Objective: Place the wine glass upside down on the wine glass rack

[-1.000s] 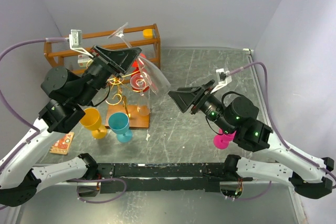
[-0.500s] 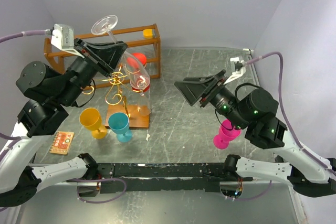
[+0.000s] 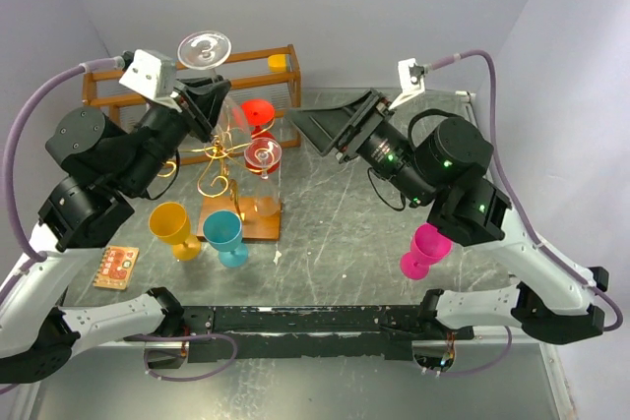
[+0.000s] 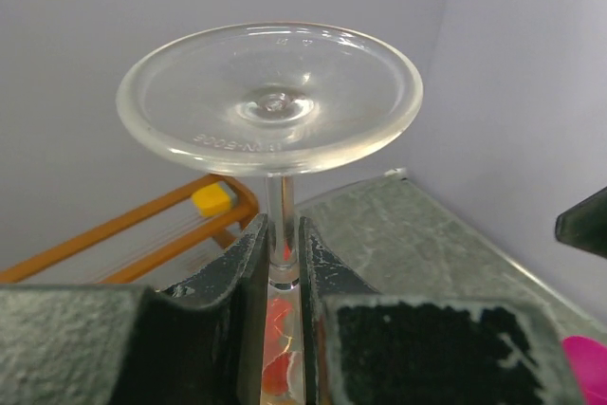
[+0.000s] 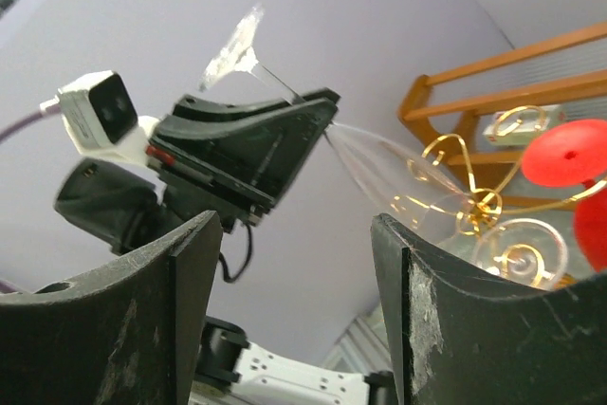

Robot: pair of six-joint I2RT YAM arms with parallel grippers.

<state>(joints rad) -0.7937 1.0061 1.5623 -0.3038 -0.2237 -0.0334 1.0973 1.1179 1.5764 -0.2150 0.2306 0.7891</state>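
- The wine glass rack [image 3: 258, 223] stands left of centre on the table, its gold scrolls beneath the left gripper.
- The right gripper [image 5: 294, 225] hangs in the air facing the rack, fingers spread and holding nothing.
- The left gripper [image 4: 282, 244] pinches the glass stem.
- The wine glass [image 3: 204, 49] is inverted, foot uppermost, with its bowl over the scrolls.

From high up at the near side, looking down on the whole table [image 3: 335, 233], far off. From the left wrist, very close, right over the left gripper [image 4: 283, 234], looking past the wine glass [image 4: 270, 97] toward the back wall [image 4: 114, 7]. From the right wrist, high up, between the fingers of the right gripper [image 5: 296, 225], looking across at the wine glass rack [image 5: 484, 201]. In all three: the wine glass and the orange crate [image 3: 291, 81].
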